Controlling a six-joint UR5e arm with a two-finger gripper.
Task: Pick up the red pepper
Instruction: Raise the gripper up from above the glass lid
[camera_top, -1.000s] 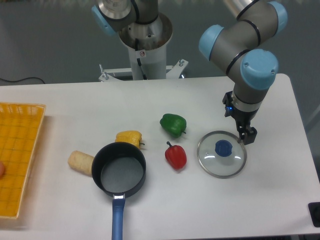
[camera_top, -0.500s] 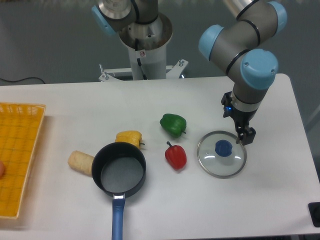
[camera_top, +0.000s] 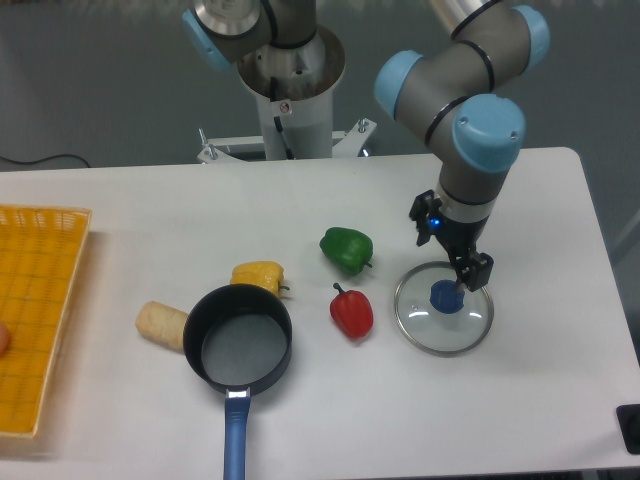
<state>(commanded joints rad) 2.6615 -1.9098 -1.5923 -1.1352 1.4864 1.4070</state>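
Note:
The red pepper (camera_top: 352, 312) lies on the white table (camera_top: 300, 210), glossy with a short dark stem, just right of the black pan. My gripper (camera_top: 468, 274) hangs to the right of it, above the glass lid's (camera_top: 443, 320) upper part near its blue knob (camera_top: 446, 296). Nothing shows between the fingers, and they are wide open. The pepper is untouched, roughly a hand's width left of the gripper.
A green pepper (camera_top: 346, 248) and a yellow pepper (camera_top: 259, 275) sit above and left of the red one. A black pan with a blue handle (camera_top: 238, 345), a bread roll (camera_top: 162, 325) and a yellow basket (camera_top: 35, 310) occupy the left.
The arm has swung left, carrying the gripper from the lid's right rim to over the lid near its blue knob. The objects have not moved.

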